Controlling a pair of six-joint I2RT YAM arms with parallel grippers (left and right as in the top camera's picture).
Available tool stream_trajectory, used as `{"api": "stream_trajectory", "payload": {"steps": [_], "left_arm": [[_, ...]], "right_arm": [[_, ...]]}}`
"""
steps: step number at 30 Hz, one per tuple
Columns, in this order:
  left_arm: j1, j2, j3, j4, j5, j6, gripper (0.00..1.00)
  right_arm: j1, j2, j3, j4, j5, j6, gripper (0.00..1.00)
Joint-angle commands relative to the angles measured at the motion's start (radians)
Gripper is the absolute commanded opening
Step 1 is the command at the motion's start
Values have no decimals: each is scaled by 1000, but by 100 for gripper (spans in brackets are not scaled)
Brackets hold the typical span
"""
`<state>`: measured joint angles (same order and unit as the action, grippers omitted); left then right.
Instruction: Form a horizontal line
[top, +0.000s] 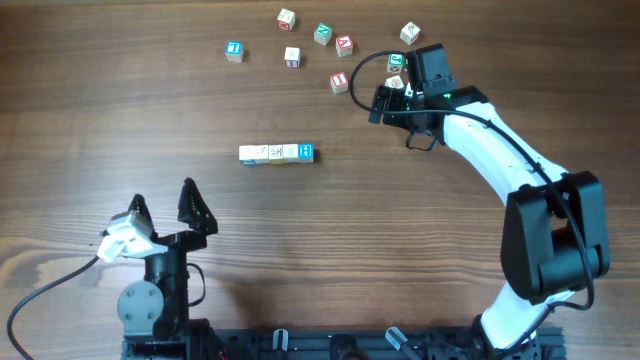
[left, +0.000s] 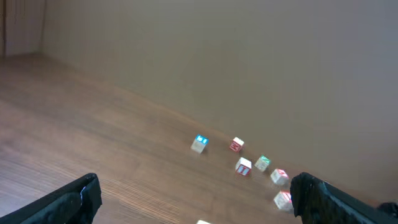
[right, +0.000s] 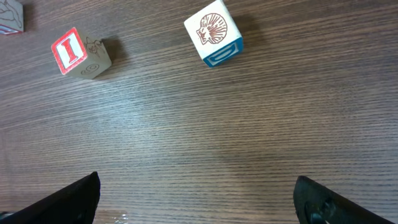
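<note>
Right now the left arm (top: 160, 265) sits at the near edge of the bench (top: 90, 130). The left jaws are spread wide with nothing in them. The line (top: 277, 153) lies out ahead of those jaws and a little to their right, well apart from them. Its cubes touch side by side, and the end cube nearer the right jaws shows blue. The right arm (top: 490, 160) reaches over to the far side. The right jaws are wide too and hold nothing. The line lies off to one side of the right jaws, well apart from them. From the right wrist, a red I cube (right: 79, 53) lies ahead of one tip of the right jaws. A shell cube (right: 214, 34) lies ahead of the gap between them, and neither cube touches the jaws. More loose cubes (top: 292, 56) are scattered far ahead of the left jaws, past the line.
</note>
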<state>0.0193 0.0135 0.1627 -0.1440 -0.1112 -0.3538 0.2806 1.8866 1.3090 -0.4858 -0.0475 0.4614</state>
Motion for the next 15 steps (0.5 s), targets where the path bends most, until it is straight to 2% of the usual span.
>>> {"api": "stream_trajectory", "payload": {"steps": [1,3,6,10,15], "left_arm": [[-12,-11,-2,14,-6,5,100],[-12,-11,-2,57,-6,5,100],[-12,-11,-2,208,-6,5,100],[-11,-11,-13,218,-6,5,100],[-11,-11,-117,243,-6,5,100]], "right_arm": [[2,-11,-4,3,13,-14,99],[2,-11,-4,3,14,-14,100],[2,-11,-4,3,14,-14,100],[2,-11,-4,3,14,-14,100],[2,-11,-4,3,13,-14,100]]}}
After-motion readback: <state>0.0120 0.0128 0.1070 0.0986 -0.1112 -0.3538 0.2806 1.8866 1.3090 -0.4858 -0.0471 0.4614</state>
